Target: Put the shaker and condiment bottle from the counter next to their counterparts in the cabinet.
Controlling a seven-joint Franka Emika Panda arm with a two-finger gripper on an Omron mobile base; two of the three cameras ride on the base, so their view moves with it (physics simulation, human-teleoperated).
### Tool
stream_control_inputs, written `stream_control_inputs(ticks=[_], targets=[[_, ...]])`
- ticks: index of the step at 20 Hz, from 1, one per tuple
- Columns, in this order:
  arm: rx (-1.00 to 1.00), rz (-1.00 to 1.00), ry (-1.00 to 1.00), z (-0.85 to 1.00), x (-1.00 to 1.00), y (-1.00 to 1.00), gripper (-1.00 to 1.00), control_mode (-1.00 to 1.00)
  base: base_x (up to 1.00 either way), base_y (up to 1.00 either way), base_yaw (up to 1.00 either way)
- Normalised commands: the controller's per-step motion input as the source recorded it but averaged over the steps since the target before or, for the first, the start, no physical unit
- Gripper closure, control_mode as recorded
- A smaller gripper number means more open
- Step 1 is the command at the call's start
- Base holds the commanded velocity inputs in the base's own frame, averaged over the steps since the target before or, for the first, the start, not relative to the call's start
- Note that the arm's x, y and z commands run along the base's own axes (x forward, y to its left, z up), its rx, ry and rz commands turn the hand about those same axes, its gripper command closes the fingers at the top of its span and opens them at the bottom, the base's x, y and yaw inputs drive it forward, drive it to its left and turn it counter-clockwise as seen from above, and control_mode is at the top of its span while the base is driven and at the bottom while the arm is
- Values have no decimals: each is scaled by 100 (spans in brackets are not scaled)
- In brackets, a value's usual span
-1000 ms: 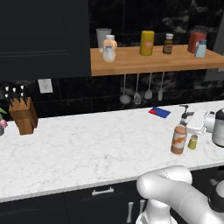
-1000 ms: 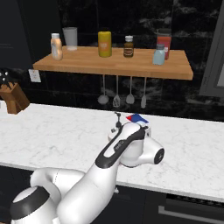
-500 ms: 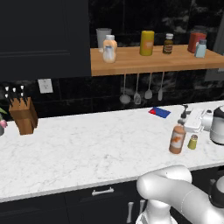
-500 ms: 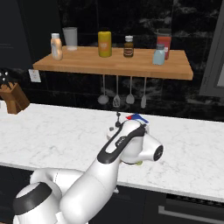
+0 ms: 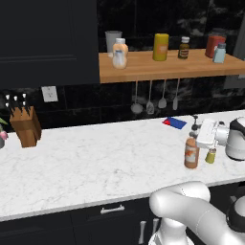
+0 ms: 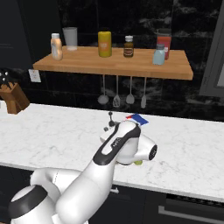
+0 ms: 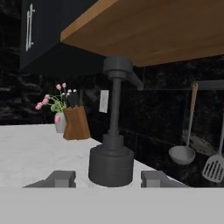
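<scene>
The condiment bottle [image 5: 192, 152] stands on the counter [image 5: 95, 162] at the right, and its dark neck [image 6: 110, 116] pokes up behind my arm. In the hand view its dark cap [image 7: 111, 164] sits between my fingertips [image 7: 59, 178] with a gap on each side. My gripper [image 5: 196, 135] [image 7: 107, 178] is open around that neck. The shaker [image 5: 210, 155] [image 6: 138, 162] stands just right of the bottle, below my hand. On the cabinet [image 5: 167, 67] [image 6: 113, 65] stand the pale blue shaker [image 5: 219, 53] [image 6: 159, 54] and the squat orange-and-white bottle [image 5: 119, 53] [image 6: 56, 47].
The cabinet also carries a grey cup [image 5: 112, 40], a yellow canister [image 5: 161, 47], a small dark brown bottle [image 5: 183, 48] and a red container [image 5: 215, 45]. Utensils [image 5: 153, 98] hang below it. A knife block [image 5: 26, 125] stands far left, and a blue packet [image 5: 174, 123] lies by the wall.
My hand has slid a little to the left, closer to the condiment bottle's neck. The bottle has shifted a little to the left too, and the shaker has stayed where it was.
</scene>
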Motion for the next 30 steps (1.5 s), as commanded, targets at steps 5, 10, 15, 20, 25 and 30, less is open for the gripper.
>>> stream_control_inputs(ticks=[5,10,15,20,25,30], targets=[[3,4,-1,1,-4,0,100,-100,0,0,0],[7,0,-3,32,-1,0,100,-100,0,0,0],[4,0,0,73,0,0,100,-100,0,0,0],[0,0,1,79,0,11,100,-100,0,0,0],[0,0,5,76,-8,23,100,-100,0,0,0],[0,0,4,66,-31,41,100,-100,0,0,0]])
